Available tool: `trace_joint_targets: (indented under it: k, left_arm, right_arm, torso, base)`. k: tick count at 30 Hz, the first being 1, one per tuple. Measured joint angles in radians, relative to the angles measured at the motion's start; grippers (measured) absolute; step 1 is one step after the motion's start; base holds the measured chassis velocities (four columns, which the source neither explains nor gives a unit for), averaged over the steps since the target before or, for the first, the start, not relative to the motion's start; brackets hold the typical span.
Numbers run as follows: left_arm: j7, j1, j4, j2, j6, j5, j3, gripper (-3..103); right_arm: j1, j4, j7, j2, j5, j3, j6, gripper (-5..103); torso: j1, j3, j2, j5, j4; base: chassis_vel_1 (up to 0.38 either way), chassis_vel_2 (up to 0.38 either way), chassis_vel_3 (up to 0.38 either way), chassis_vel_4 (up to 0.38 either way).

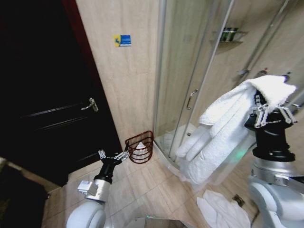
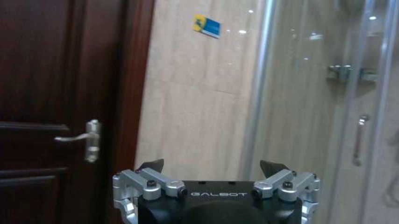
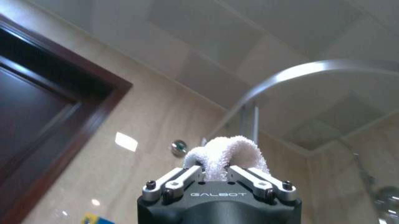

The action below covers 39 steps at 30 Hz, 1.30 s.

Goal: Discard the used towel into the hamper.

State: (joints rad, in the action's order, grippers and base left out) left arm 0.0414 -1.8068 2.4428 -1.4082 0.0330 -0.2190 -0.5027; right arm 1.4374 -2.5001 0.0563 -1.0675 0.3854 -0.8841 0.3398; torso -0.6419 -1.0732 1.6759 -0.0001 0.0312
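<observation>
Head view: right gripper (image 1: 269,110) raised high, clamped on the top fold of the white towel (image 1: 223,137), so the bulk hangs clear of the floor; likely for carrying. Hamper (image 1: 140,147) sits on the floor by the shower door (image 1: 187,71), well apart from the towel. Left gripper (image 1: 114,156) low, near the hamper, spread wide and empty. More white cloth on the floor (image 1: 223,209), cut off at the frame edge.

Left wrist view: fingers (image 2: 151,165) apart, facing wall and dark door (image 2: 56,116).

Right wrist view: towel (image 3: 225,156) pinched between the fingers; the hanging length is hidden.
</observation>
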Motion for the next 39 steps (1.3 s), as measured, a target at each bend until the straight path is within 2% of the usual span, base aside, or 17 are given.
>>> trace_joint_targets:
  k: [21, 31, 39]
  left_arm:
    - [0.0, 0.0, 0.0, 0.0, 0.0, 0.0, 0.0, 100]
    - [0.0, 0.0, 0.0, 0.0, 0.0, 0.0, 0.0, 100]
    - [0.0, 0.0, 0.0, 0.0, 0.0, 0.0, 0.0, 100]
  right_arm:
    - [-0.097, 0.05, -0.011, 0.035, 0.014, 0.052, 0.002, 4]
    - [-0.234, 0.136, -0.012, 0.066, 0.033, 0.192, -0.01, 4]
    - [-0.412, 0.253, -0.001, 0.136, 0.076, 0.267, -0.024, 4]
  torso:
    - [0.0, 0.0, 0.0, 0.0001, 0.0003]
    - [0.0, 0.0, 0.0, 0.0002, -0.0002]
    - [0.0, 0.0, 0.0, 0.0001, 0.0001]
  base:
    - [0.117, 0.117, 0.118, 0.116]
    - [0.011, 0.022, 0.017, 0.027]
    - [0.0, 0.0, 0.0, 0.0]
